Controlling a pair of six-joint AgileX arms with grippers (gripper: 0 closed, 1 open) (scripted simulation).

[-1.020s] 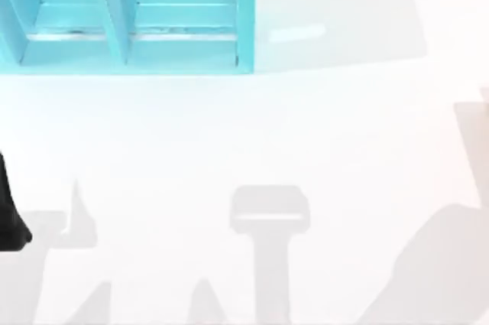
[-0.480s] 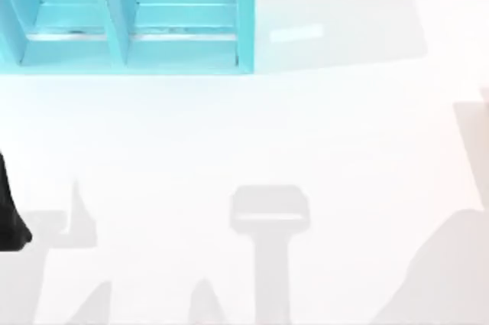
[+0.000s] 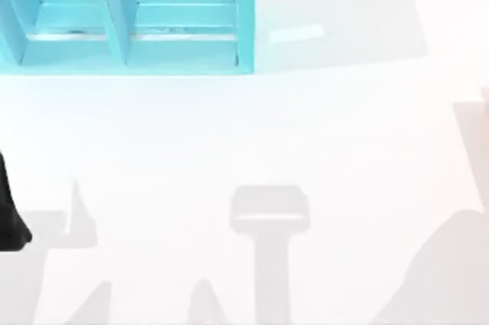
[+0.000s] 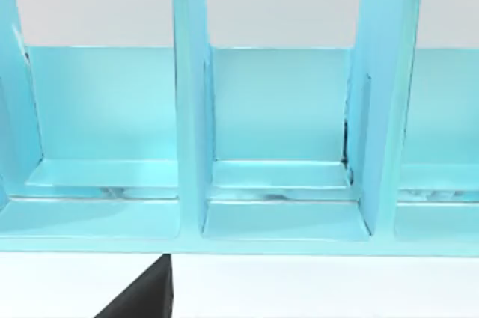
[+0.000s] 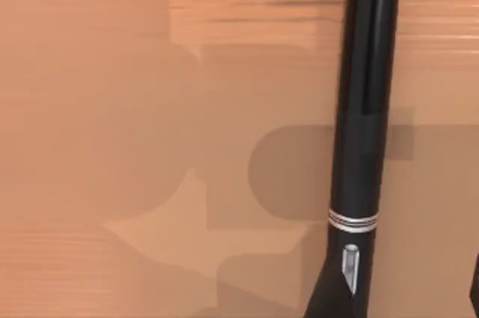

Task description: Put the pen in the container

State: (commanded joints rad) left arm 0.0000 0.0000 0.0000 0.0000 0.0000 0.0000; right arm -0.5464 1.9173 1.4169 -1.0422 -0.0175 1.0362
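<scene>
Close beneath the right wrist camera lies the pen (image 5: 363, 138).

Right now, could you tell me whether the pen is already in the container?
Not yet: the pen lies on a wood-toned surface, and the container's visible compartments hold nothing.

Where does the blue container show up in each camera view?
Top view: container at the table's far left, cut off by the picture's edge.
Left wrist view: container close ahead, its open compartments facing the camera.
Right wrist view: the pen over a brown surface instead.
Shared landmark: the container's upright dividers, seen from the top and the left wrist.
</scene>
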